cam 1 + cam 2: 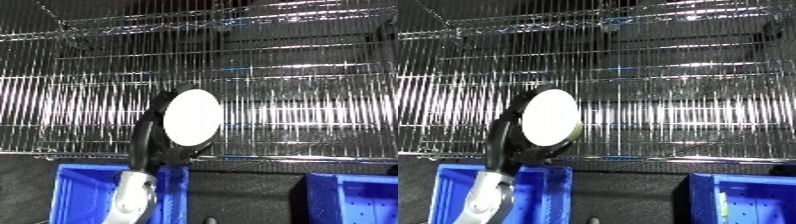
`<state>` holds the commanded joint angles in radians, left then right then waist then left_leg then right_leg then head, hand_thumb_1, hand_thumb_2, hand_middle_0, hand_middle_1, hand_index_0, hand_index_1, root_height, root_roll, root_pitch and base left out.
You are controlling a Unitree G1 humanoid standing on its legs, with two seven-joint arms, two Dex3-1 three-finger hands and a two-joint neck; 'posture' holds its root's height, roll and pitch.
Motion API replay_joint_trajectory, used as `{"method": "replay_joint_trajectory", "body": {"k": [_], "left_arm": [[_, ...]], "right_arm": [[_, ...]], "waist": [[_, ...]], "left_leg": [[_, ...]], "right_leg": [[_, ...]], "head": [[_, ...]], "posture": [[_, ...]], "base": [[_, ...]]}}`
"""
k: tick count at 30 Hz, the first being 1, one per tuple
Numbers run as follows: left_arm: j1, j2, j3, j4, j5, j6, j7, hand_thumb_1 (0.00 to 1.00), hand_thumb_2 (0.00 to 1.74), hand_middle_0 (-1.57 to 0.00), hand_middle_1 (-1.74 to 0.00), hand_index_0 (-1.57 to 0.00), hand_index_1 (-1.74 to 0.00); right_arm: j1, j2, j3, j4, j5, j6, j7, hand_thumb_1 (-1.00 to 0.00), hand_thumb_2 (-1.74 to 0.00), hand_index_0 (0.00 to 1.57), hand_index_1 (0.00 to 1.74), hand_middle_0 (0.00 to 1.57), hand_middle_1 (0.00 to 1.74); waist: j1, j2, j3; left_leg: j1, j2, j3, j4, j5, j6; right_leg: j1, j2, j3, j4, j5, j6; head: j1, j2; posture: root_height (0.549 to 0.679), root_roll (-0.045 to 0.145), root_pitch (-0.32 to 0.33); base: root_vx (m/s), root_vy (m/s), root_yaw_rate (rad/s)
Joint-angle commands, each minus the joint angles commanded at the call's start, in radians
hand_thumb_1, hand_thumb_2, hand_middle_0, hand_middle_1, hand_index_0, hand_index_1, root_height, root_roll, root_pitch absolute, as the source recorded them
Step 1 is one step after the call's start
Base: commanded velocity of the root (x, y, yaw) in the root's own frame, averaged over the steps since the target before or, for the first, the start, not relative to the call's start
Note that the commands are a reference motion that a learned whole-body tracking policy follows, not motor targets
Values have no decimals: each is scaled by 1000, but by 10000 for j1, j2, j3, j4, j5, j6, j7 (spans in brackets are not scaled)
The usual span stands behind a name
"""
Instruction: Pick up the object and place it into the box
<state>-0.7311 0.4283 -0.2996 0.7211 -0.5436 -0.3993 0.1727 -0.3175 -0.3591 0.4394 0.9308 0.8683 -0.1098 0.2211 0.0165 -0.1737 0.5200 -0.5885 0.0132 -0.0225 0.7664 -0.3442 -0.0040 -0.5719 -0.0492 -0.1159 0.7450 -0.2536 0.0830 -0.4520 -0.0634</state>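
Two blue bins (80, 192), wire shelving (293, 90), dark floor (249, 192)

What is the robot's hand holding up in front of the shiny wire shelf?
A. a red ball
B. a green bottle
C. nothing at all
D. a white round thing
D: the black left hand is curled round a white round object, raised in front of the wire shelf and above the blue bin.
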Motion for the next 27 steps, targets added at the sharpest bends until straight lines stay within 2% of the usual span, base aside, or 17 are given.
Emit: {"method": "replay_joint_trajectory", "body": {"k": [3, 9, 14, 18, 19, 20, 21, 22, 23, 24, 25, 26, 27], "left_arm": [[-56, -26, -23, 116, 39, 20, 56, 900, 1566, -1413, -1566, -1413, -1566], [23, -50, 58, 200, -306, -58, -245, 900, 1566, -1413, -1566, -1413, -1566], [406, -4, 219, -104, -847, -455, -733, 900, 1566, -1413, -1566, -1413, -1566], [1018, 75, 555, -766, -1021, -917, -822, 900, 1566, -1413, -1566, -1413, -1566], [1018, 75, 555, -766, -1021, -917, -822, 900, 1566, -1413, -1566, -1413, -1566], [1468, 150, 816, -1279, -1054, -1118, -808, 900, 1566, -1413, -1566, -1413, -1566], [1468, 150, 816, -1279, -1054, -1118, -808, 900, 1566, -1413, -1566, -1413, -1566], [2019, 250, 1125, -1899, -1005, -1307, -747, 900, 1566, -1413, -1566, -1413, -1566], [2331, 313, 1310, -2248, -965, -1413, -700, 900, 1566, -1413, -1566, -1413, -1566], [2610, 371, 1479, -2562, -926, -1511, -642, 900, 1566, -1413, -1566, -1413, -1566], [2610, 371, 1479, -2562, -926, -1511, -642, 900, 1566, -1413, -1566, -1413, -1566], [3162, 481, 1853, -3144, -882, -1743, -537, 900, 1566, -1413, -1566, -1413, -1566], [3407, 537, 2042, -3374, -884, -1872, -494, 900, 1566, -1413, -1566, -1413, -1566]], "right_arm": [[-11, 31, 30, -30, 14, -35, -31, 0, 0, 0, 0, 0, 0], [-58, 81, 38, 54, -48, -23, -64, 0, 0, 0, 0, 0, 0], [-5, 116, -88, 265, -116, -21, -94, 0, 0, 0, 0, 0, 0], [181, 118, -322, 543, -126, -163, -94, 0, 0, 0, 0, 0, 0], [181, 118, -322, 543, -126, -163, -94, 0, 0, 0, 0, 0, 0], [323, 119, -462, 679, -74, -270, -119, 0, 0, 0, 0, 0, 0], [323, 119, -462, 679, -74, -270, -119, 0, 0, 0, 0, 0, 0], [501, 120, -629, 797, 13, -395, -134, 0, 0, 0, 0, 0, 0], [597, 116, -724, 870, 69, -473, -125, 0, 0, 0, 0, 0, 0], [677, 112, -808, 935, 114, -542, -117, 0, 0, 0, 0, 0, 0], [677, 112, -808, 935, 114, -542, -117, 0, 0, 0, 0, 0, 0], [819, 88, -967, 1061, 196, -670, -100, 0, 0, 0, 0, 0, 0], [882, 70, -1044, 1120, 224, -726, -86, 0, 0, 0, 0, 0, 0]], "waist": [[-13, 7, 0], [34, 111, 0], [183, 298, 0], [425, 522, 0], [425, 522, 0], [595, 646, 0], [595, 646, 0], [796, 766, 0], [911, 828, 0], [1013, 882, 0], [1013, 882, 0], [1209, 991, 0], [1298, 1041, 0]], "left_leg": [[27, -8, -3, -27, 2, -8], [206, -65, -4, -158, 32, -29], [481, -162, -14, -410, 105, -62], [705, -296, -70, -619, 182, -93], [705, -296, -70, -619, 182, -93], [818, -386, -116, -723, 224, -106], [818, -386, -116, -723, 224, -106], [934, -484, -172, -837, 266, -117], [993, -540, -207, -899, 289, -122], [1043, -591, -241, -950, 310, -124], [1043, -591, -241, -950, 310, -124], [1136, -692, -320, -1043, 348, -128], [1180, -735, -359, -1088, 366, -131]], "right_leg": [[15, -5, -2, -13, -10, -8], [141, -67, -27, -69, -56, -37], [363, -174, -79, -232, -76, -57], [561, -328, -179, -302, -126, -74], [561, -328, -179, -302, -126, -74], [673, -427, -259, -315, -169, -91], [673, -427, -259, -315, -169, -91], [795, -530, -359, -318, -221, -112], [863, -584, -417, -319, -254, -127], [923, -629, -469, -319, -282, -141], [923, -629, -469, -319, -282, -141], [1049, -711, -577, -322, -347, -175], [1114, -750, -629, -326, -380, -192]], "head": [[-38, 27], [79, 200], [200, 204], [371, -8], [371, -8], [481, -144], [481, -144], [677, -304], [741, -357], [740, -376], [740, -376], [436, -472], [306, -490]], "posture": [[633, -11, 117], [634, -5, 111], [637, 4, 103], [639, 13, 93], [639, 13, 93], [640, 18, 88], [640, 18, 88], [641, 23, 82], [641, 26, 80], [642, 28, 77], [642, 28, 77], [642, 32, 72], [643, 34, 70]], "base": [[-12, -4, 16], [-18, 11, 33], [-23, 24, 93], [-24, 21, 181], [-21, 20, 206], [-15, 7, 243], [-15, 7, 243], [-10, -6, 284], [-8, -13, 315], [-6, -14, 273], [-6, -14, 273], [-7, -12, 236], [-3, -19, 240]]}}
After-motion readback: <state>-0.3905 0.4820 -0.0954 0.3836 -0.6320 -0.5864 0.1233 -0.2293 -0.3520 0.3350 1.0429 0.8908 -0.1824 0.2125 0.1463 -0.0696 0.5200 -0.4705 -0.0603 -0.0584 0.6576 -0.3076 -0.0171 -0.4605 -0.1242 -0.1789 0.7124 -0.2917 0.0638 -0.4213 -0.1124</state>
